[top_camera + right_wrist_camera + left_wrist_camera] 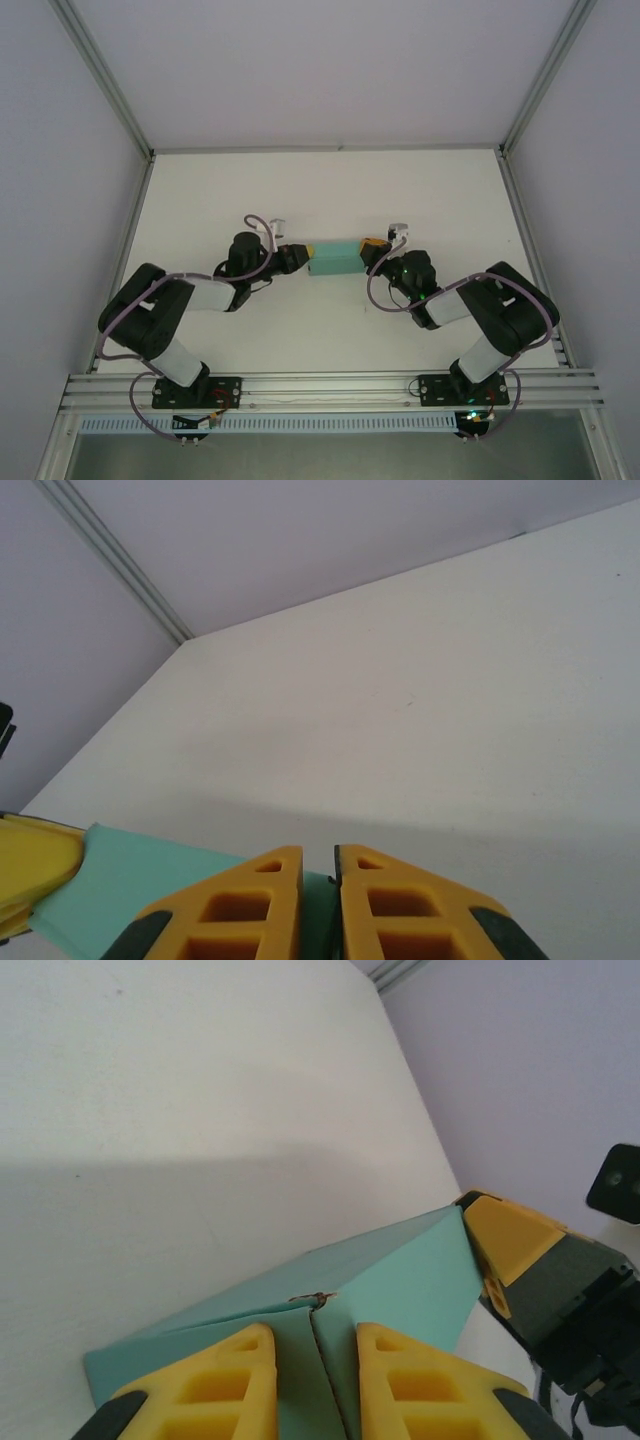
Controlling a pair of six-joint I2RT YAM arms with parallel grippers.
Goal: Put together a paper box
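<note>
The paper box (335,258) is a small teal-green rectangular box, held level between both arms at mid-table. My left gripper (296,256) is at its left end. In the left wrist view the left gripper (315,1338) is shut on two end flaps of the box (400,1270) that meet at a seam between its yellow fingers (245,1365). My right gripper (373,250) takes the box's right end. In the right wrist view the right gripper (320,858) is shut on a thin edge of the box (130,870), and its jaws are nearly touching.
The white table (330,190) lies inside an aluminium frame with grey walls, with posts at the back corners (150,152). Both arm bases sit on the front rail (330,385). Across the box, the left wrist view catches the right gripper's yellow finger (510,1240).
</note>
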